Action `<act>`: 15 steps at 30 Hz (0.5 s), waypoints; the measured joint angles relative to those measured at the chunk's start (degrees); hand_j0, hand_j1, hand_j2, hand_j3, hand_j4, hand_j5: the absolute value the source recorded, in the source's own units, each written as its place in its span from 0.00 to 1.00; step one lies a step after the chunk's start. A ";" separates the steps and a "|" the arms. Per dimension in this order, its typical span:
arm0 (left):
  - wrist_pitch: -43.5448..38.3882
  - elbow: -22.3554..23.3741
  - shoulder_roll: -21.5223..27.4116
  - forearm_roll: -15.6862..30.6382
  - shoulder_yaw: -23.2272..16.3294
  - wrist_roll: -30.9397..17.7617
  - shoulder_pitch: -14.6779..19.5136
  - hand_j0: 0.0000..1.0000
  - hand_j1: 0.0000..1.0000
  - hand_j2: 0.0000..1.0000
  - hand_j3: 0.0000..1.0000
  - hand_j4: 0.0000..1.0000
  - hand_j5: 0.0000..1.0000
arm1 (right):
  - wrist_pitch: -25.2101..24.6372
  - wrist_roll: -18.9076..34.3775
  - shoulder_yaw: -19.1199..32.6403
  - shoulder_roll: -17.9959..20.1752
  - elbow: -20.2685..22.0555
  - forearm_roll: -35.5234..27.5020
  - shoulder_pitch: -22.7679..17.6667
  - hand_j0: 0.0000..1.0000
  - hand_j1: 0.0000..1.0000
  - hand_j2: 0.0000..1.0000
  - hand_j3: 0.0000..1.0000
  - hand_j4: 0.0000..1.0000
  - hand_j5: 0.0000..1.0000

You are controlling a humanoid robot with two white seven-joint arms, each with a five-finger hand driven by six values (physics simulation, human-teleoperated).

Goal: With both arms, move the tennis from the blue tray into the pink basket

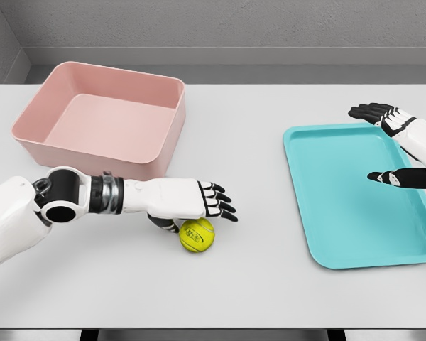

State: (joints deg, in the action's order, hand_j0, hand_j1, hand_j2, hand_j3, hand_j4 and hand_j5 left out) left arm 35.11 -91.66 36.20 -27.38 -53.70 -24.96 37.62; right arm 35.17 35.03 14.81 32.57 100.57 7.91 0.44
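A yellow-green tennis ball lies on the white table, between the pink basket and the blue tray. My left hand reaches in from the left and hovers just over the ball. Its fingers are stretched out flat and open, and the thumb hangs down at the ball's left side. The ball looks to rest on the table rather than in a grasp. My right hand floats above the tray's right edge, open, with fingers spread and nothing in it. The tray and the basket hold nothing.
The basket stands at the back left, its near wall just behind my left forearm. The tray lies at the right, reaching toward the table's front. A grey wall rises behind the table's far edge.
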 measured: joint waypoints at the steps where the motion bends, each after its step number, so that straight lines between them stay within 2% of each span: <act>1: 0.00 -0.02 0.00 -0.36 -0.06 -0.01 -0.09 1.00 1.00 1.00 1.00 1.00 1.00 | 0.00 0.00 0.00 0.00 0.01 0.00 0.00 1.00 1.00 1.00 1.00 1.00 1.00; 15: 0.00 -3.53 3.44 -1.42 -1.87 -0.02 -0.18 1.00 1.00 1.00 1.00 1.00 1.00 | 0.00 0.00 0.01 0.00 0.02 0.00 0.00 1.00 1.00 1.00 1.00 1.00 1.00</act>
State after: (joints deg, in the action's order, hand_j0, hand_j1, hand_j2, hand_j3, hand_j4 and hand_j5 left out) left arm 35.11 -95.18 39.65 -28.80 -55.56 -24.98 37.44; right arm 35.17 35.03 14.81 32.57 100.60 7.91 0.44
